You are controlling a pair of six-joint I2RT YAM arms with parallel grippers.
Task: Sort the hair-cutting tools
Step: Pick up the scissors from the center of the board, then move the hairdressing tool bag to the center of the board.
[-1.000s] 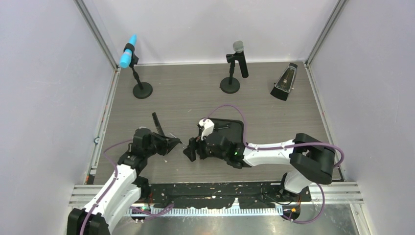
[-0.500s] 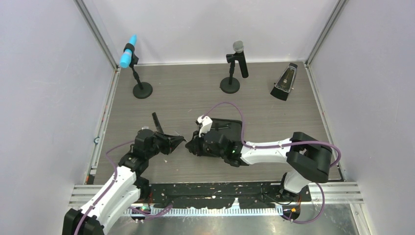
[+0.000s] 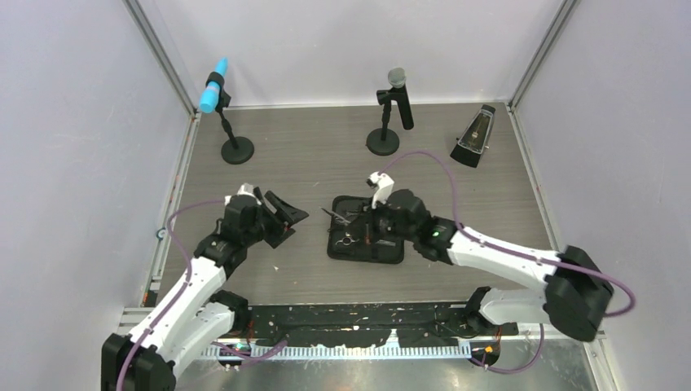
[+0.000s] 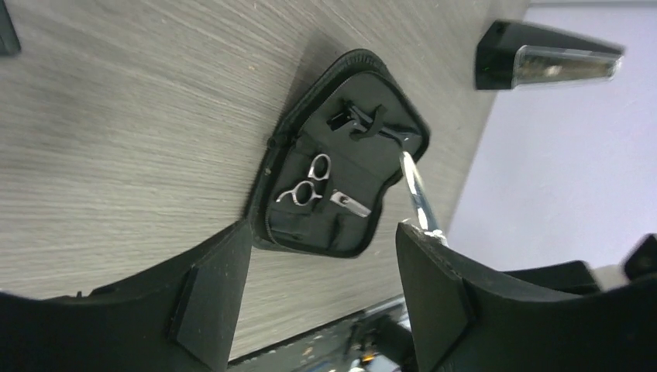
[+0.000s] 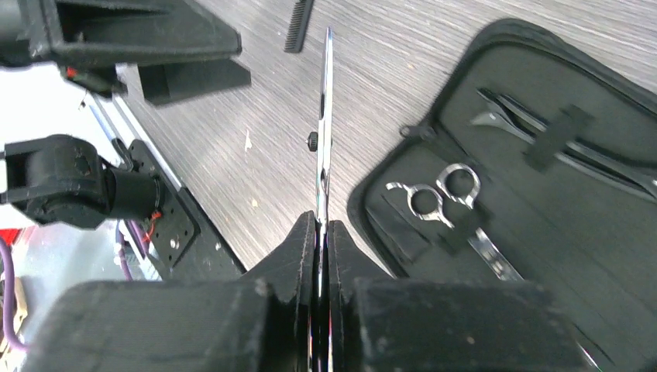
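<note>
My right gripper (image 5: 322, 225) is shut on a pair of silver scissors (image 5: 324, 116), its blades sticking out over the table beside the open black case (image 5: 542, 232). From above, this gripper (image 3: 371, 224) hovers over the case (image 3: 383, 252), with the held scissors (image 3: 338, 216) pointing left. A second pair of scissors (image 5: 434, 198) lies strapped in the case, and thin hair clips (image 5: 534, 128) sit under another strap. My left gripper (image 3: 287, 221) stands open and empty, left of the case. The black comb (image 3: 259, 195) lies just behind it.
Two microphones on round bases stand at the back, a blue one (image 3: 216, 96) on the left and a grey one (image 3: 397, 90) in the middle. A black metronome (image 3: 474, 137) sits at the back right. Grey walls enclose the table.
The scissors passed from my left gripper to my right. The left opened and rose a little. The right shut on them and swung right over the case.
</note>
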